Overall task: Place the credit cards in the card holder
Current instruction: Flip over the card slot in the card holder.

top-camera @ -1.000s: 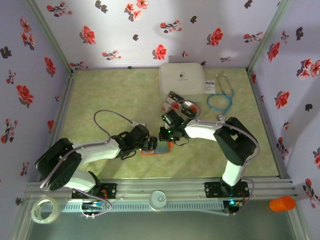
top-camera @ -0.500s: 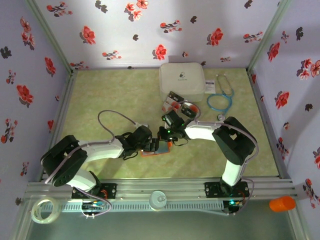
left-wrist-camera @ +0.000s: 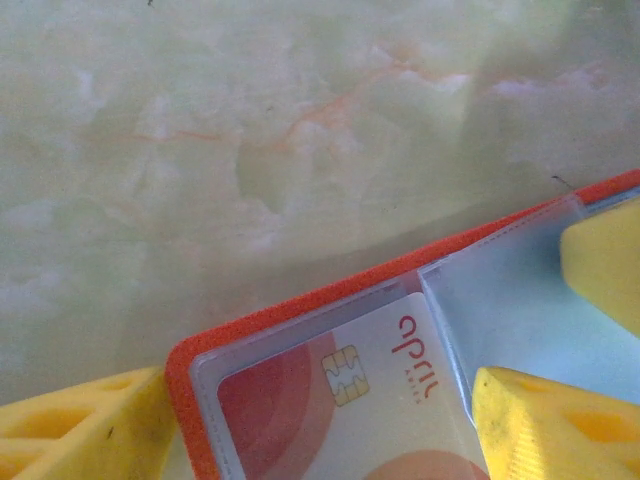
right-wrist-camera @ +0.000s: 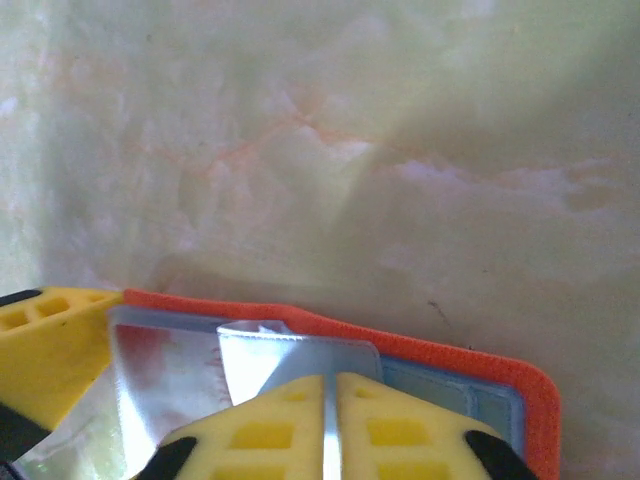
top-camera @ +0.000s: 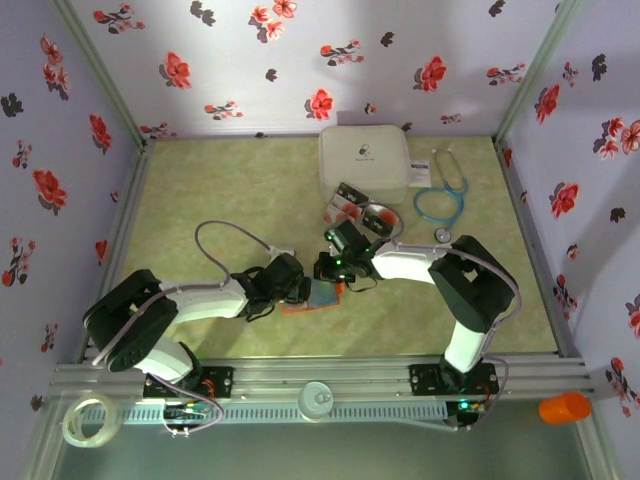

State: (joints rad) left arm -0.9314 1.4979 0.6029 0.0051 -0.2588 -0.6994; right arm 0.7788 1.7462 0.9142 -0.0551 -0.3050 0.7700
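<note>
On the green table (top-camera: 220, 190), the card holder (top-camera: 318, 297) lies mid-frame between both arms. The left gripper (left-wrist-camera: 320, 430) has its fingers spread apart around it. The right gripper (right-wrist-camera: 325, 410) pinches its clear pocket.

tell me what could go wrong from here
The right gripper pinches only the thin clear sleeve of the holder; a slip could let the pocket shut. The left gripper straddles the card near the holder's edge, so closing may catch and drag the holder.

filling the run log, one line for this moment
left tool open over card holder | credit card in sleeve | right tool pinching sleeve
</note>
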